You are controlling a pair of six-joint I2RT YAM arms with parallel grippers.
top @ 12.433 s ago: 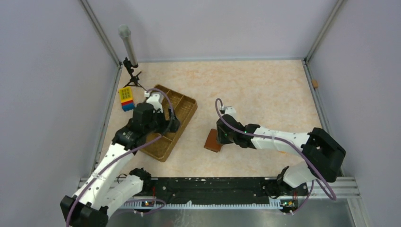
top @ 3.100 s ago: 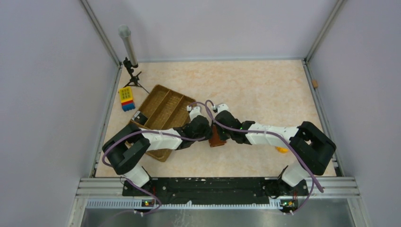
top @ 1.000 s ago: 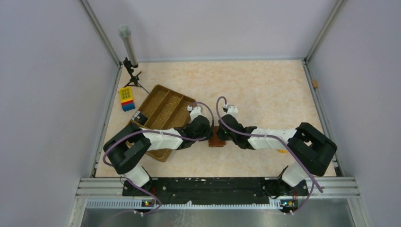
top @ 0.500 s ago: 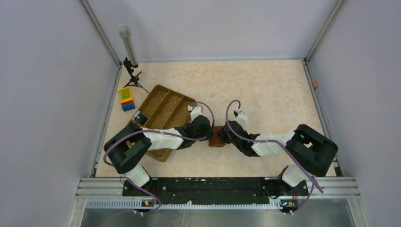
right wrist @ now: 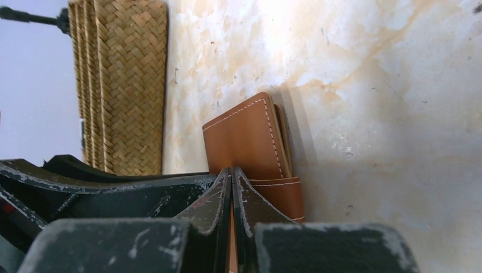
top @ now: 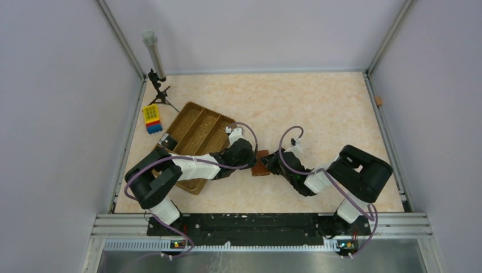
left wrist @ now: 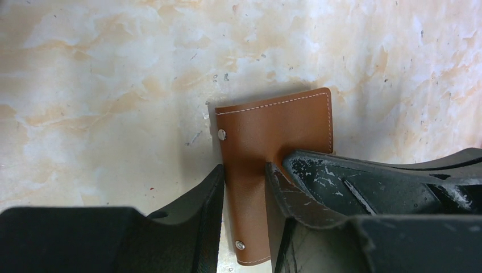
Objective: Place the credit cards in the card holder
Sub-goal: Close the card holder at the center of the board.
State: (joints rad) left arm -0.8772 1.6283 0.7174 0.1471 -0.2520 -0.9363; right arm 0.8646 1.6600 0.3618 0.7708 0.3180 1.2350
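One card holder (left wrist: 273, 122) sits on the worktop (top: 318, 108) about midway between its side edges, just right of the woven tray (top: 196, 128), steadied by the part-spread fingers of the left gripper (left wrist: 244, 182), while the right gripper (right wrist: 232, 176), fingers pressed together, meets its opposite side.

Robot test cell in a lab, marble-patterned tabletop (top: 318, 108) boxed in by plain lilac walls (top: 57, 114) and aluminium frame rails (top: 120, 40), two cabled white-and-black robot arms (top: 193, 164) bolted to a black base rail (top: 256, 223)
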